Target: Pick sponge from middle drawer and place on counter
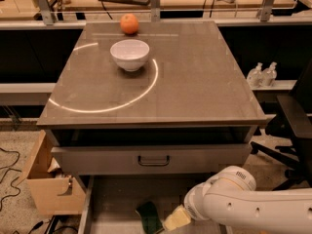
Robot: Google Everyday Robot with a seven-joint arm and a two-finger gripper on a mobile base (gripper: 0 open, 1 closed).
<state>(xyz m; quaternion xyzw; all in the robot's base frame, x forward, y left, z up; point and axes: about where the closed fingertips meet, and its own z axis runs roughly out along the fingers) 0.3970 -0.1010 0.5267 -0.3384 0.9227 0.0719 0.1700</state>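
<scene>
The middle drawer (111, 199) stands pulled out beneath the counter (200, 87) surface. The sponge (148, 217) lies on the drawer floor, dark green face up. The gripper (176, 219) sits low in the drawer, just right of the sponge; its grasp state cannot be determined.

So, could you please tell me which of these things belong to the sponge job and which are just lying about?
For the job: sponge, in the open drawer; counter; gripper, low beside the sponge.
Lying about: bowl and orange on the counter; cardboard box; bottles; chair.
</scene>
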